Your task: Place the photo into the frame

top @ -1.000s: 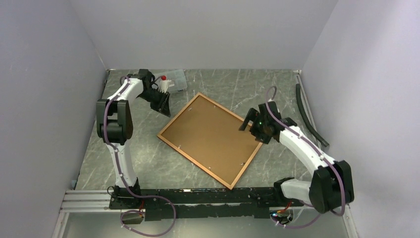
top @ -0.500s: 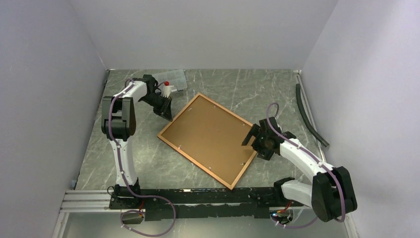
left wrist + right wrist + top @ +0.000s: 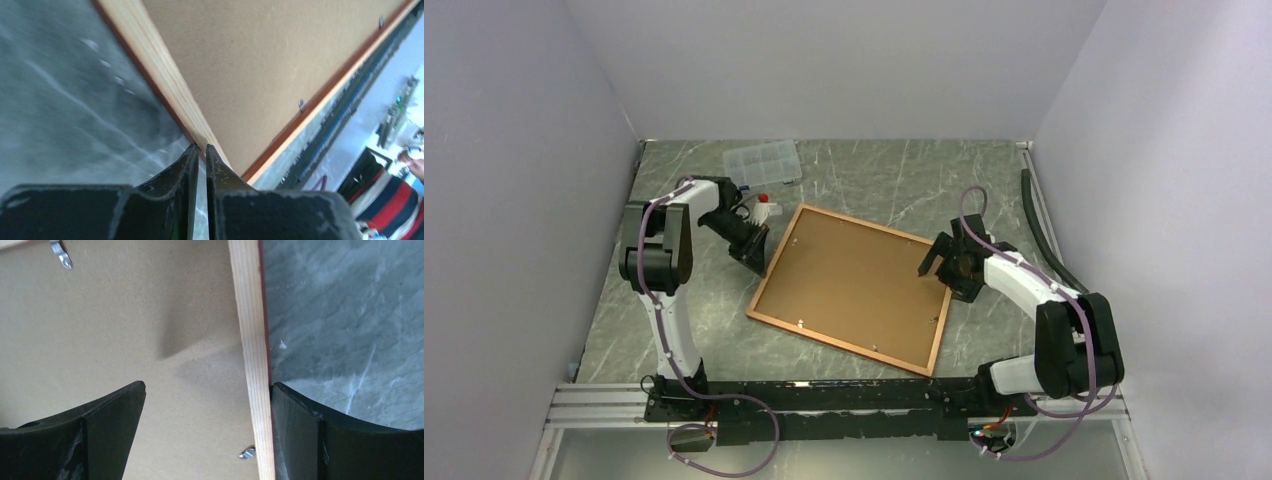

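At the far left corner of the table lay one clear compartment box, and a little nearer to me stood one small white bottle with a red cap. Just beside this bottle was my left gripper. Its fingers were nearly together, with only a thin slit and nothing between them that I could see. Its tips rested against the left border of the frame. I judged that a push from this closed tip could slide or turn the frame on the smooth table, and that the arm could knock the bottle over.

There was one frame. It lay face down in the middle of the table, filled by one brown backing board. Small metal clips sat along the inside, too small in the top view for a sure count. The photo I saw in no view, so I could not tell if it was under the board.

My right gripper had its jaws wide apart and held nothing. One finger was over the board and one was outside the right border. If it closed there and lifted, I feared the frame would tip from one side and the board could shift. One black strip lay along the right edge of the table.
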### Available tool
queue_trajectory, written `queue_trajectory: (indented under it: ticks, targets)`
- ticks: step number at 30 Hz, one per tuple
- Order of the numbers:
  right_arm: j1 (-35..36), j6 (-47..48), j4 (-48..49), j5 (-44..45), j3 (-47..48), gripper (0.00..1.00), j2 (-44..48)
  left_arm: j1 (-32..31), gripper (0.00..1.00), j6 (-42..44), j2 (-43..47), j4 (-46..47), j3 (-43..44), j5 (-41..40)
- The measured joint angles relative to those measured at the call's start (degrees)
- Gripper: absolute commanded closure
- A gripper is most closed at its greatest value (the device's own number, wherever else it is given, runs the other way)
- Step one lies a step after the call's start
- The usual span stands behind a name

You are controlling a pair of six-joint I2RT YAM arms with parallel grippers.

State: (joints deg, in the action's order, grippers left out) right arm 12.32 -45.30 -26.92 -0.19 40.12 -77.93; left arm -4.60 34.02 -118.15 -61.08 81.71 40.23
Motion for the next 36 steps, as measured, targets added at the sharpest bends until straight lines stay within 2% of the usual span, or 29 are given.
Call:
queue_trajectory:
  ticks: [5, 10, 14, 17, 24, 28, 36]
  targets:
    - [-1.77, 1.25, -0.11, 0.09, 2.01, 0.00, -0.02, -0.72, 0.83, 4.66, 1.44, -6.23, -3.56, 0.94]
    - [-2.03, 3.06, -1.60, 0.57, 7.21, 0.00, 0.00, -0.98, 0.79, 5.03, 5.22, -10.16, -4.28, 1.99]
    - [-1.18, 3.67, 0.44, -0.13, 10.10, 0.01, 1.31, 0.87, 0.75, -0.79, 10.03, -8.04, -3.96, 2.05]
    - [1.97, 3.10, 1.77, -0.74, 11.82, 0.07, 0.42, 1.95, 0.74, -5.73, 11.10, -4.09, -3.10, 2.10]
    - [15.76, -0.42, 9.55, -4.57, 21.81, 0.31, -13.70, 2.01, 0.70, -13.92, 3.45, 4.66, -1.03, 4.50]
    - [20.39, -3.13, 13.99, -7.96, 27.63, 0.32, -22.36, 2.01, 0.72, -16.28, 0.13, 7.52, -1.66, 6.32]
    - [25.20, -6.91, 19.71, -12.96, 40.44, 0.32, -37.79, 2.01, 0.79, -17.27, -0.55, 10.47, -2.51, 6.51]
